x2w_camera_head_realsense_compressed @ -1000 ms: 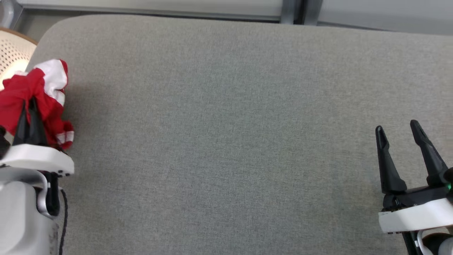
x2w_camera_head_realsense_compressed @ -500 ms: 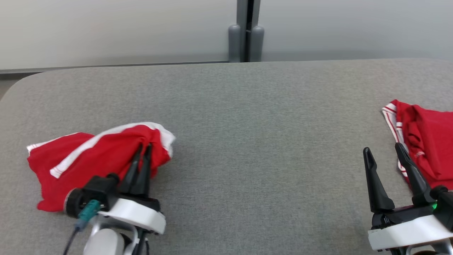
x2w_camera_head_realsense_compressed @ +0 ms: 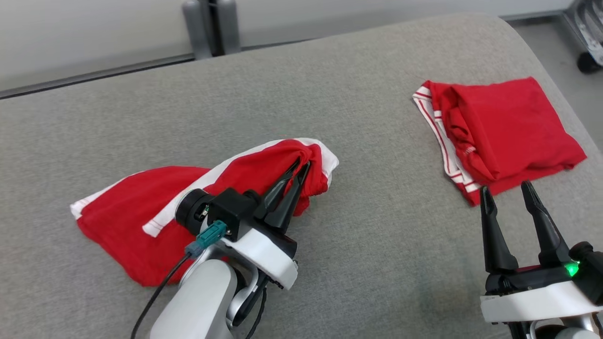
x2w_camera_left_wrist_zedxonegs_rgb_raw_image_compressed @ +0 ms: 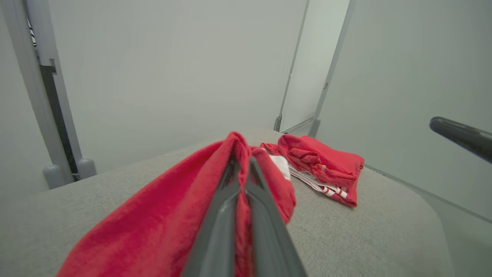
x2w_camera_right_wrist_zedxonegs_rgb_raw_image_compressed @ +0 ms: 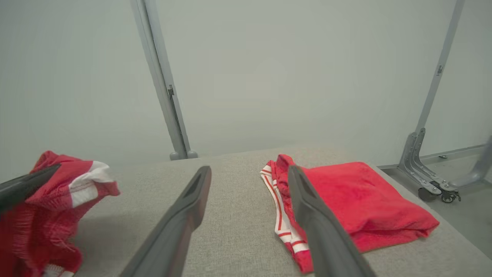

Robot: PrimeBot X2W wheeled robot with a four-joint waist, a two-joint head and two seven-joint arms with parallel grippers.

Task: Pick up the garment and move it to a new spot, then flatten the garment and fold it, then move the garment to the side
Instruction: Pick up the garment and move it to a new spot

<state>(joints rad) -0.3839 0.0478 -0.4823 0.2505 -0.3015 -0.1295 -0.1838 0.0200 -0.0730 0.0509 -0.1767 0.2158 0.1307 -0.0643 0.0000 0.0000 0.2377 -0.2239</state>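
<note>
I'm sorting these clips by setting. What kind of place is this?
Probably a lab or test booth for folding practice rather than a home: a grey fabric-topped table, plain pale partition panels joined by a metal post, and a folded red garment set aside from a crumpled red garment.

Even, soft overhead light, faint shadows, head view sharp, wrist views blurred close up, edges bowed

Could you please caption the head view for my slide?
Left gripper pinches a crumpled red garment on the grey fabric surface; right gripper open near a folded red garment.
</note>
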